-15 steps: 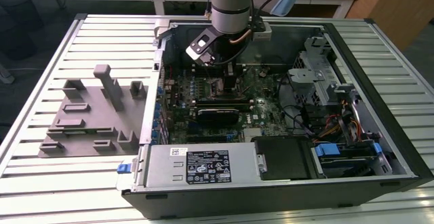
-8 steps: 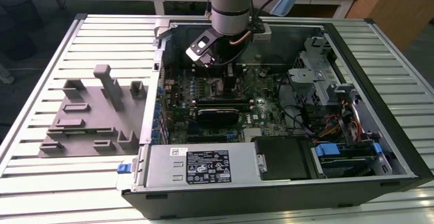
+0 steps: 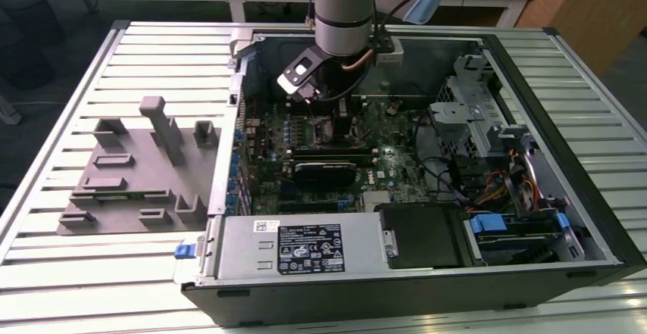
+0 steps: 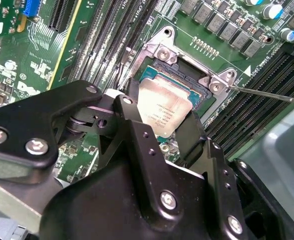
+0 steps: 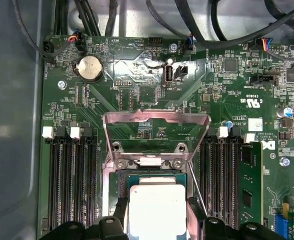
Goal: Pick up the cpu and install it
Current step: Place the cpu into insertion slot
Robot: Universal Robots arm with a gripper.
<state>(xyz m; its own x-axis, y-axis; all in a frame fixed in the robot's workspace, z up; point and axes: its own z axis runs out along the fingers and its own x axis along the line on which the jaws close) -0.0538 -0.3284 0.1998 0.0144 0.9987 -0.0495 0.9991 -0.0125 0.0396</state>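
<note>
A silver-grey robot arm [image 3: 344, 8] comes down from the upper middle of the exterior view into an open black computer case [image 3: 404, 292] that lies on its side on a slatted pale metal counter [image 3: 60, 273]. On the counter, towards the exterior view's left, sits a grey plastic fixture plate with upright blocks [image 3: 132, 175], well apart from the arm. Its black gripper [image 3: 344, 126] hangs low over the green motherboard [image 3: 303, 129] in the upper middle of the case.

In both wrist views the gripper [image 4: 159, 112] [image 5: 157, 207] is clenched on the cpu [image 4: 164, 115] [image 5: 157, 212], a small flat square chip with a pale silver metal top, one black finger [image 4: 129, 107] against each of two opposite edges. The cpu is level, directly over the square socket frame [image 4: 197, 75], and whether it already rests in the socket I cannot tell. The shiny metal retention plate [image 5: 156, 120] stands swung open beside the socket, and a thin metal lever rod [image 4: 267, 95] runs out past one corner. Rows of black memory slots [image 5: 69, 175] flank the socket on both sides.
</note>
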